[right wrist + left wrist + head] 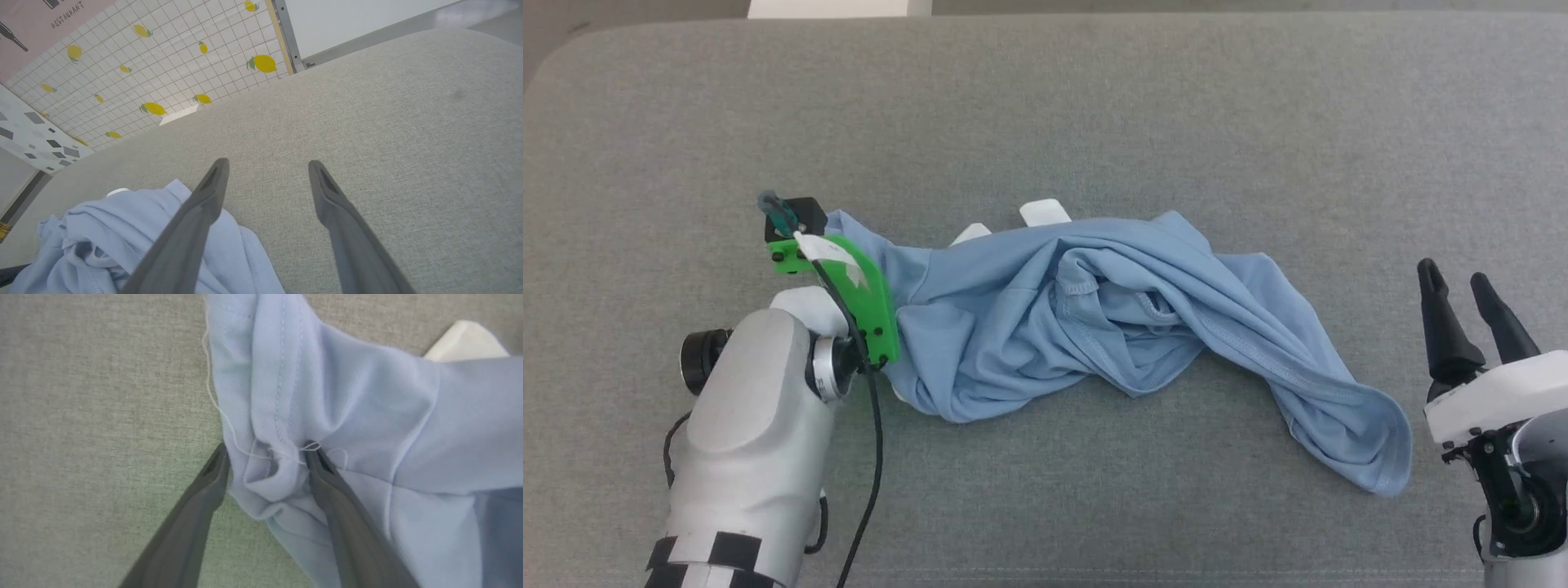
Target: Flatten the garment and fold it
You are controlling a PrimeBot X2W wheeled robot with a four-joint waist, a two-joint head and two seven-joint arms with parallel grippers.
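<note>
I find the garment (1094, 318) crumpled at mid-table (1045, 106). Left end effector (265, 457): spread wide, straddling a bunched fold at the garment's left end, not clamped. Right end effector (1452, 273): spread wide, empty, near its right end.

The table (1094, 98) is looked down on steeply by the head view from well above, so that the whole shirt (1094, 318) is taken in. The left wrist view is set very near, pointed almost straight down along the left fingers (184, 539) at one end of the shirt. The right wrist view is held low, slanted along the right fingers (347, 237) across the table toward a tiled wall (163, 53), the shirt's other end being caught at its lower left. Shirt and table are shared by all three views.
</note>
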